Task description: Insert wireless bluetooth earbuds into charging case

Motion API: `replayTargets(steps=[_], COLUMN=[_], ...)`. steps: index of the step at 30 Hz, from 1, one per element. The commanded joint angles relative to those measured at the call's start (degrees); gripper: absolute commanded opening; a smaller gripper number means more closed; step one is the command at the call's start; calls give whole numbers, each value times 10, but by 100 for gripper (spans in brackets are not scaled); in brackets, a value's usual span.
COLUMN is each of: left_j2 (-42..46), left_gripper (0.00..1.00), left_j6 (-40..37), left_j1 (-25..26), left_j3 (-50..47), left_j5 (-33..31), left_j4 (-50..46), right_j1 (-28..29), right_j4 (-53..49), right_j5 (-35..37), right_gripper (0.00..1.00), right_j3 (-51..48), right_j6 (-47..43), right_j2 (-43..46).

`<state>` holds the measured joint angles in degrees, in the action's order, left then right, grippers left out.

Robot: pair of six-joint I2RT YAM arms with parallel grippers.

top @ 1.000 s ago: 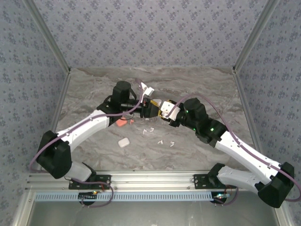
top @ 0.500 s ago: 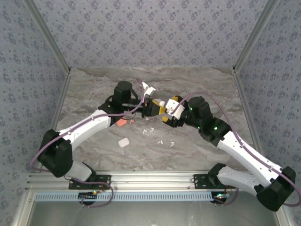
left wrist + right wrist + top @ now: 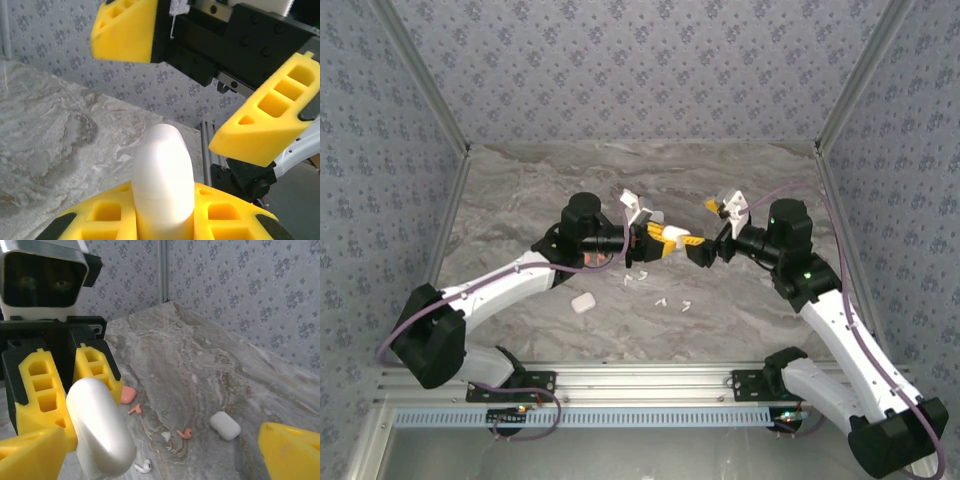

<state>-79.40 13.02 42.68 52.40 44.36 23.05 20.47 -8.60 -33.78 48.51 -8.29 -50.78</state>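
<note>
Left gripper (image 3: 670,238) is clamped on a white charging case (image 3: 162,177), held above the middle of the marble table (image 3: 520,190). The case's rounded end sticks out past the yellow fingers (image 3: 227,212). Its lid is closed.

Right gripper (image 3: 708,232) faces it with jaws spread wide. It holds nothing and sits just off the case, not touching it.

Earbuds are all loose on the table below the grippers, none in a case. White earbuds (image 3: 635,277) are scattered from the middle toward the near edge. Right wrist view shows two orange-red earbuds (image 3: 185,433) among them, apart from each other.

A second white case (image 3: 583,302), closed, lies nearer the near edge, left of the earbuds. A salmon-orange case (image 3: 127,394) lies on the table behind the left gripper's fingers, near one orange-red earbud.
</note>
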Motion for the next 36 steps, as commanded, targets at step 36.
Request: replayTargets(steps=[36], left_j2=[42], left_gripper=[0], left_j6=[-73], left_j1=[10], left_j3=[-46], left_j5=[-115], left_j4=[43], right_j1=[-81], right_j4=[-72], right_j5=[3], right_gripper=[100], right_j3=[38], right_j6=[105], right_j2=[-1])
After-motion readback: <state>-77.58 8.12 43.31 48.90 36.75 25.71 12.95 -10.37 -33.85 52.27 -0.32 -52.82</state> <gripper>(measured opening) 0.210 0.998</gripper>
